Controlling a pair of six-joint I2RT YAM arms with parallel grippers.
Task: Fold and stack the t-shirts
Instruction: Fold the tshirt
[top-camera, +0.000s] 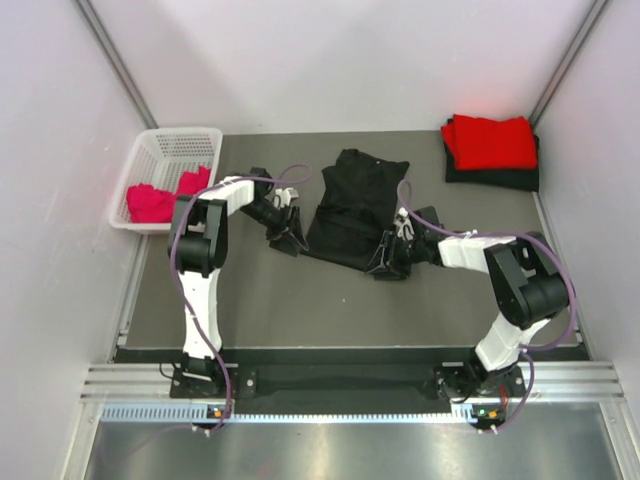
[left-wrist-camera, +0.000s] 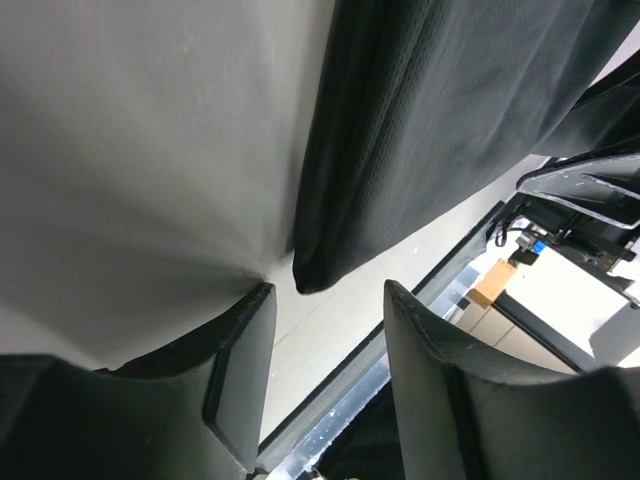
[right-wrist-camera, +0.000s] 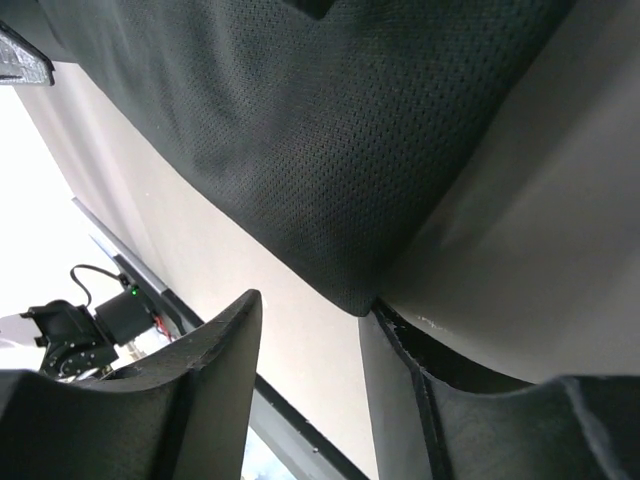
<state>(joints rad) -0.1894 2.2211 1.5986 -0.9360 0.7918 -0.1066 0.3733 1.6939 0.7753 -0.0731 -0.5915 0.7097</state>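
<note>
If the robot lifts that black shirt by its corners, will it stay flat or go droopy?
Probably droopy: the black shirt lies in soft folds. Its thin mesh weave looks light, so it should lift easily.

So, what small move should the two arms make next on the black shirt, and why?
Probably ease both grippers forward and close them. The left gripper and right gripper stand open, each with a near corner of the black t-shirt just ahead of its fingertips, not yet between them.
</note>
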